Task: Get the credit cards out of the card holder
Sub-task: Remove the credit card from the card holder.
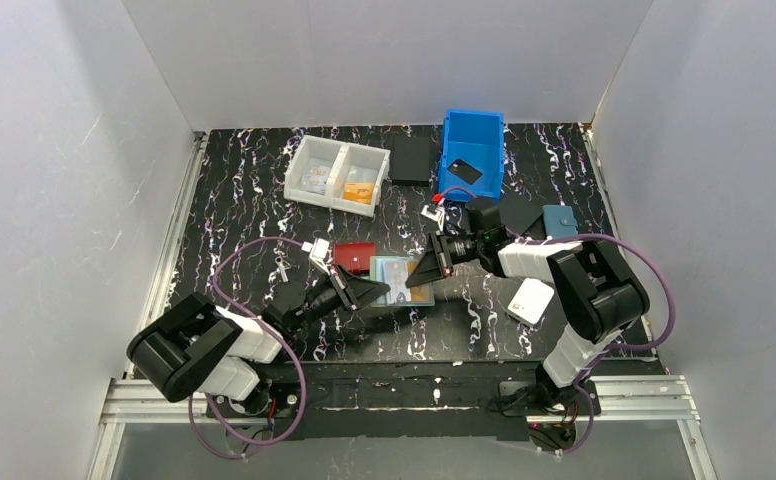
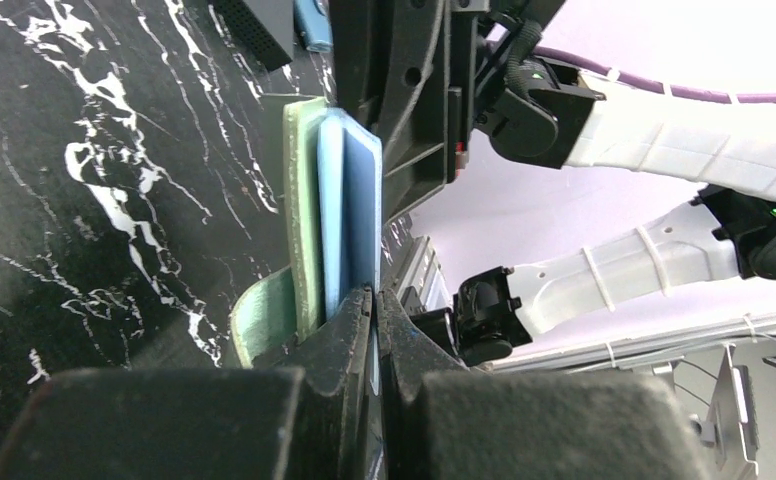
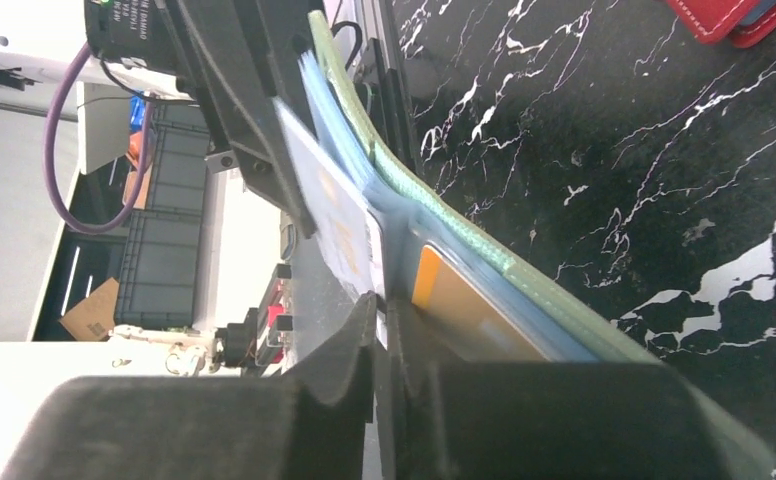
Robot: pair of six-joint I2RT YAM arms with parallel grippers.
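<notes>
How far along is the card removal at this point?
Done: one black card lies in the blue bin, possibly already removed. In hand: left hand clamps the open card holder while right hand pinches a pale card in its pocket. Left: that card and the orange card are not yet out.

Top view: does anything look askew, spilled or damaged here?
Nothing spilled or damaged. The card holder lies open, left fingers pinching its edge, right fingers closed on a pale card angled up off it. One black card lies askew in the blue bin.
</notes>
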